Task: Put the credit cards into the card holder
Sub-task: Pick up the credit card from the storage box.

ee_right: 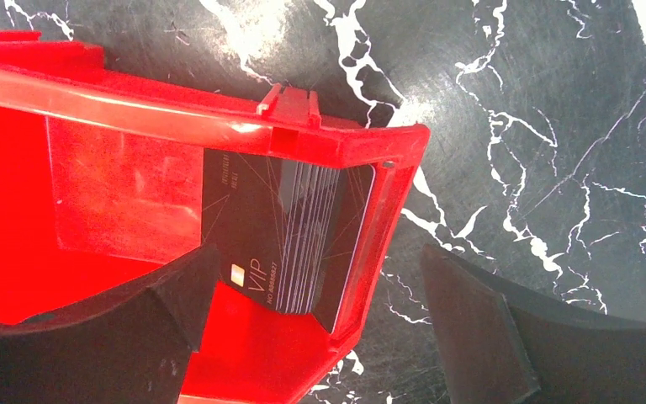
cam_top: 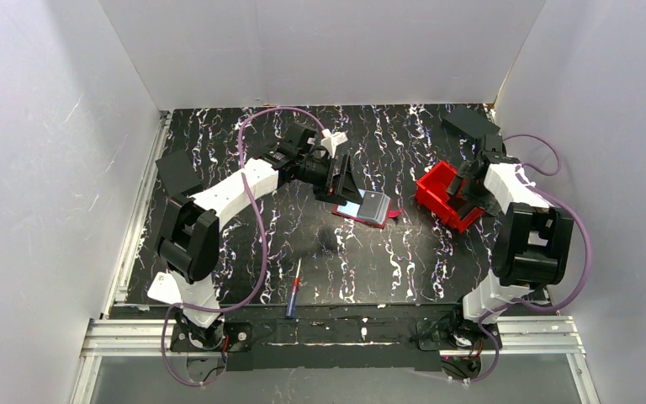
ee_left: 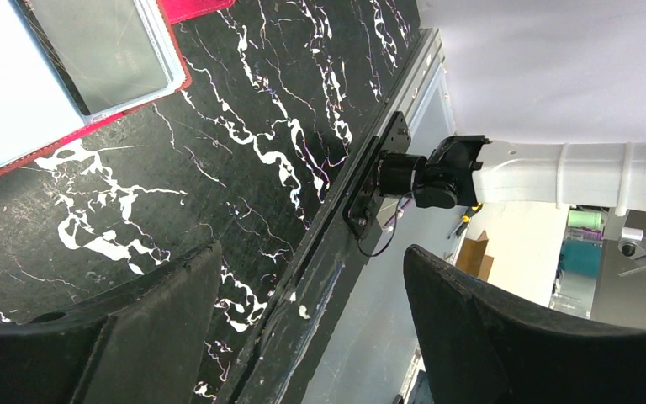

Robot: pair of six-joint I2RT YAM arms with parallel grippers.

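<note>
Right wrist: right gripper [ee_right: 315, 282], wide and empty, hovers over credit cards [ee_right: 290, 231] stacked against the red bin's [ee_right: 135, 105] wall; best to straddle one edge before pinching.

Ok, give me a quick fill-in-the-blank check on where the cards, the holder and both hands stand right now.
1. The stacked credit cards lean in a corner of the red ____.
2. The card face that shows is printed with the letters ____.
3. The card holder lies ____, its pockets facing up.
4. The left hand and the right hand each hold ____.
Missing words: bin; VIP; open; nothing.
</note>
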